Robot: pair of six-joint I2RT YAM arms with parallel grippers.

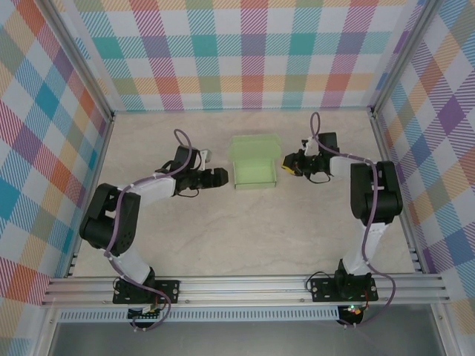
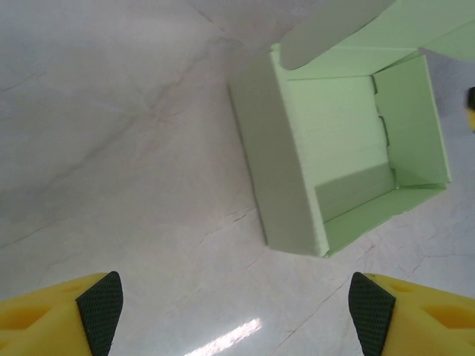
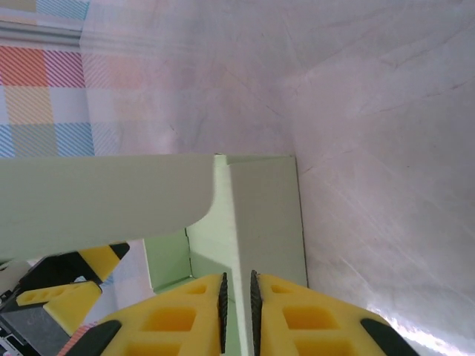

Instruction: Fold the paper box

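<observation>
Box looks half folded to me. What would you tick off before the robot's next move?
1. Right gripper shut on the box: not ok, it is part open, just off the right wall.
2. Left gripper open and apart from the box: ok.
3. Walls upright: ok.
4. Lid closed: not ok, it stands open.
5. Tabs locked in: cannot tell.

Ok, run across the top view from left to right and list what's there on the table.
left arm → left gripper → paper box → right gripper → right arm
</observation>
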